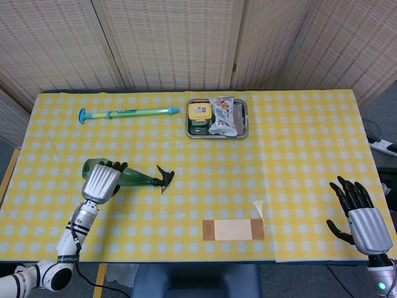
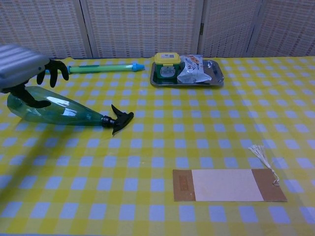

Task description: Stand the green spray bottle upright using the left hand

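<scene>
The green spray bottle (image 1: pixel 138 179) lies on its side on the yellow checked cloth, its base to the left and its black trigger head (image 1: pixel 165 176) to the right. My left hand (image 1: pixel 103 178) hangs over the bottle's wide end with its fingers apart. In the chest view the left hand (image 2: pixel 23 65) is above the green spray bottle (image 2: pixel 64 113), thumb towards the near side and fingers towards the far side, not closed round it. My right hand (image 1: pixel 361 216) stays open at the table's front right edge, holding nothing.
A long green and blue pump tube (image 1: pixel 127 113) lies at the back left. A metal tray (image 1: pixel 244 127) at the back centre holds a yellow-lidded box (image 1: pixel 199 112) and a snack packet (image 1: pixel 222 116). A brown card with a string (image 1: pixel 232 230) lies near the front.
</scene>
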{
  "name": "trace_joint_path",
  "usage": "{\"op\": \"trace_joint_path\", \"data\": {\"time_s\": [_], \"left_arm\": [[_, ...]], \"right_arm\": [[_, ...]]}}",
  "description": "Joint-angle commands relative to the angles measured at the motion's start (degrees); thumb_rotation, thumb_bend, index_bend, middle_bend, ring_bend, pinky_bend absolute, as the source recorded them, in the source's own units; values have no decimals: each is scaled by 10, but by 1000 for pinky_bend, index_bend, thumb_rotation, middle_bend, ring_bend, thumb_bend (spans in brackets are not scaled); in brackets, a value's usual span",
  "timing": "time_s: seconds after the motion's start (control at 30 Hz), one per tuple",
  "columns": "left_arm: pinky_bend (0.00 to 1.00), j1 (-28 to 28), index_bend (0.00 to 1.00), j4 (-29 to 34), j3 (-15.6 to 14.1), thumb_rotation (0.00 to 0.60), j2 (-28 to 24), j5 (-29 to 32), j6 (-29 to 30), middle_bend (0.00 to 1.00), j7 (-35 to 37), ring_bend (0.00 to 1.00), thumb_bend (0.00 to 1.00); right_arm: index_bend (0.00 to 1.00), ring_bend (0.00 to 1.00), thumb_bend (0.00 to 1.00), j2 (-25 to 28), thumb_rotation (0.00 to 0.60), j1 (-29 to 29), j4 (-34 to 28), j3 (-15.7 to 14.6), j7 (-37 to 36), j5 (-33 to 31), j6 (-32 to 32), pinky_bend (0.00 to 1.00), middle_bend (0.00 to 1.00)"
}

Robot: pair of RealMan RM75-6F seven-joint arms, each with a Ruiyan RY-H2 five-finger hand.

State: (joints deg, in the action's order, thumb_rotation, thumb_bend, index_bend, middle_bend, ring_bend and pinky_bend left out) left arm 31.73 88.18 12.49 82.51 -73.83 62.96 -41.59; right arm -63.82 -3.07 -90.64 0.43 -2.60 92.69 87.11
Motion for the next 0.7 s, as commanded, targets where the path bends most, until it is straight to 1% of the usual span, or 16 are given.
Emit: {"op": "trace_joint_path", "data": {"time_s": [0.03, 0.13, 0.33, 0.5, 0.7], "left_arm": [[609, 31, 322, -31, 4, 600, 33, 24, -19, 470, -31, 511, 292], [609, 49, 321, -71, -2, 600, 59, 23, -24, 468, -47, 514, 288], [617, 79, 322, -130, -9, 600, 106, 41, -52, 468, -49, 526, 287], [618, 93, 331, -163, -14, 600, 134, 50, -61, 468, -40, 529, 287], [619, 102, 335, -199, -23, 600, 156, 61, -70, 468, -37, 534, 288]], "right_arm": [[0, 15, 320, 3, 600, -3, 1, 1, -7, -4, -6, 0, 0], [0, 14, 321, 7, 600, -3, 0, 0, -16, -2, -4, 0, 0], [0, 12, 321, 16, 600, 1, 2, 0, -40, 1, 6, 0, 0], [0, 16, 320, 26, 600, 4, 6, 1, -64, -1, 13, 0, 0], [0, 17, 321, 32, 600, 10, 8, -1, -77, 5, 25, 0, 0]]}}
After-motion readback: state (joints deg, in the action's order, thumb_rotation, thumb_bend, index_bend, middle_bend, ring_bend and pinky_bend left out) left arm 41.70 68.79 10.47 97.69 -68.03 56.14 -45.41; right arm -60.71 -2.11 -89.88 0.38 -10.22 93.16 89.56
